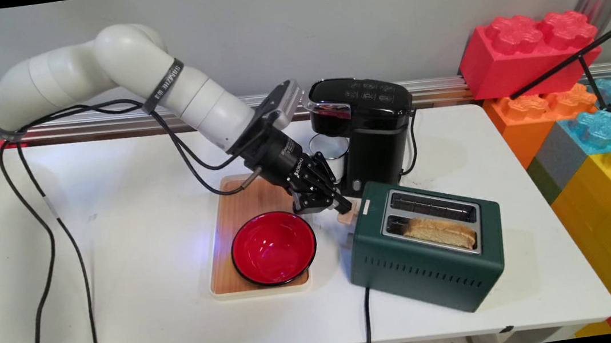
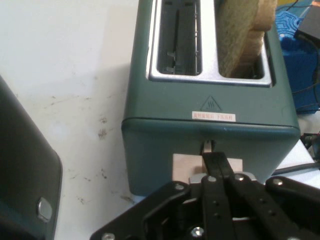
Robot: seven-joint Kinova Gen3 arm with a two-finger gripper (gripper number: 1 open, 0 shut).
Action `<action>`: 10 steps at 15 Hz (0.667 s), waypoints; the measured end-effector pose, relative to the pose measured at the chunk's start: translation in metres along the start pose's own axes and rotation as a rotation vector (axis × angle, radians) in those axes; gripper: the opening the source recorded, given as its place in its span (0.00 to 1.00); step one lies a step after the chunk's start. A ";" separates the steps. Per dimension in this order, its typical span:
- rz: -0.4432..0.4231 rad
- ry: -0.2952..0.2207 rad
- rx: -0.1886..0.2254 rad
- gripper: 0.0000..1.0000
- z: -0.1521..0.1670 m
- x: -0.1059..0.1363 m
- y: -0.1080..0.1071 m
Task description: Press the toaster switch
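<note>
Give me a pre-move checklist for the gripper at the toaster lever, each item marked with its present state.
1. Gripper at the lever on the toaster's end: ok, fingers closed together against it.
2. Bread seated in a slot: ok, in the near slot, top sticking out.
3. Other slot free: ok, nothing in it.
4. Lever pushed down: cannot tell.
5. Red bowl on the wooden board apart from the gripper: ok.
6. Coffee machine apart from the arm: cannot tell, it stands close behind the gripper.
</note>
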 end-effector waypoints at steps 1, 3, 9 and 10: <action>-0.003 0.001 -0.002 0.00 0.002 -0.001 -0.001; -0.009 0.006 -0.004 0.00 0.005 -0.001 -0.002; -0.012 0.006 -0.017 0.00 0.014 -0.005 -0.003; -0.011 0.005 -0.018 0.00 0.015 -0.005 -0.003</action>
